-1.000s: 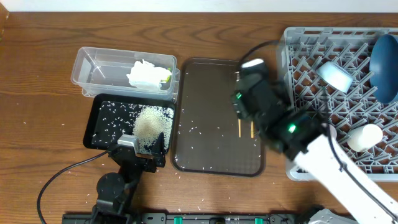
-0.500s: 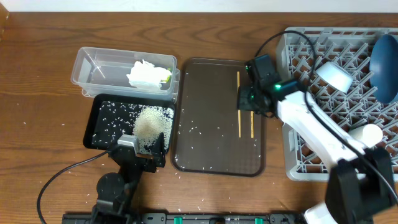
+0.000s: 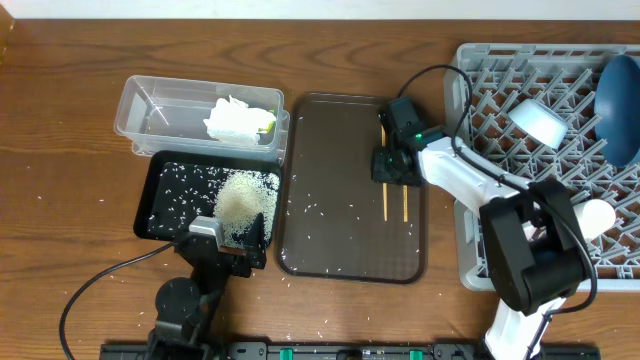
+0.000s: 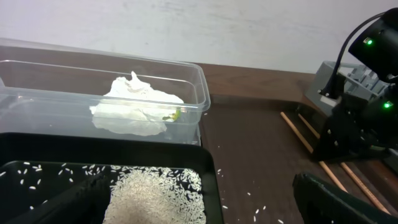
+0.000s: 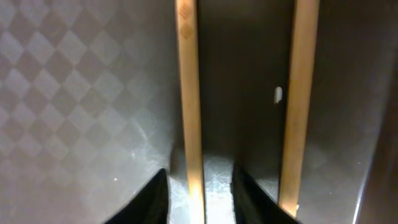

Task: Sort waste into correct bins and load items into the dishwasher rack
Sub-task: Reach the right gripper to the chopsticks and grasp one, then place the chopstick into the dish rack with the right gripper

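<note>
Two wooden chopsticks (image 3: 384,197) lie side by side on the right part of the brown serving tray (image 3: 330,150). My right gripper (image 3: 392,166) is down over them. In the right wrist view its jaws straddle the left chopstick (image 5: 188,93) with a thin gap on each side, while the other chopstick (image 5: 300,93) lies outside them. My left gripper (image 3: 232,232) stands wide open at the near edge of the black tray (image 3: 165,215), over the rice pile (image 4: 155,193). White tissue (image 3: 233,120) and a yellow-green wrapper (image 3: 268,122) sit in the clear tub (image 3: 150,110).
The grey rack (image 3: 480,90) at right holds a dark blue plate (image 3: 620,95), a white bowl (image 3: 540,122) and a white cup (image 3: 588,218). Stray rice grains dot the brown tray and the table near its front edge. The right arm's cable arcs over the rack's left edge.
The right arm came down, and its gripper settled on the chopsticks' far half. Its jaws narrowed around the left chopstick. The left arm has not moved.
</note>
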`<state>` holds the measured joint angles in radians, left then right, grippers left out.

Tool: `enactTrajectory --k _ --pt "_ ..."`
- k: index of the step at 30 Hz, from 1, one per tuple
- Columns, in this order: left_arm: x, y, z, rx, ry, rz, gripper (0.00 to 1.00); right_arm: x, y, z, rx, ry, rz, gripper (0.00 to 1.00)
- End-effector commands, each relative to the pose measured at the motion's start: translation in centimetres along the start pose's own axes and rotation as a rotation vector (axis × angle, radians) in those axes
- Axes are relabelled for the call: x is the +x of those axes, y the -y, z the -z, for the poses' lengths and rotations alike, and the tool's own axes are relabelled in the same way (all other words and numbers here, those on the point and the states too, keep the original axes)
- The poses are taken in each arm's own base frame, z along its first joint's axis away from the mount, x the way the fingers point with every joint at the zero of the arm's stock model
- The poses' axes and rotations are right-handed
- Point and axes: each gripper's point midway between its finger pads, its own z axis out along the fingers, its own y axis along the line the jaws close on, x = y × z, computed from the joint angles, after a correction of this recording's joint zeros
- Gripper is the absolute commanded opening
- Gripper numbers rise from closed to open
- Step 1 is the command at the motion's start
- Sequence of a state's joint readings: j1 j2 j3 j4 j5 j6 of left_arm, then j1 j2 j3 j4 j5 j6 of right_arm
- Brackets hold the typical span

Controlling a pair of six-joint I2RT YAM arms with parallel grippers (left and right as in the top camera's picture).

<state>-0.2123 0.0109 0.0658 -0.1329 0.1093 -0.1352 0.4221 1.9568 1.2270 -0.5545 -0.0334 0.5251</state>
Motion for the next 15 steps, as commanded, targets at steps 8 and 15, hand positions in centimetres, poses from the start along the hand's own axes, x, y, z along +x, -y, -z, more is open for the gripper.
enactTrajectory --k 8,15 --pt "1.3 0.0 -0.2 0.01 -0.031 0.009 0.96 0.5 1.2 -0.8 0.111 0.016 0.011 0.01" --pt "1.3 0.0 -0.2 0.01 -0.031 0.009 0.96 -1.7 -0.7 4.7 -0.025 0.104 0.15 0.01"
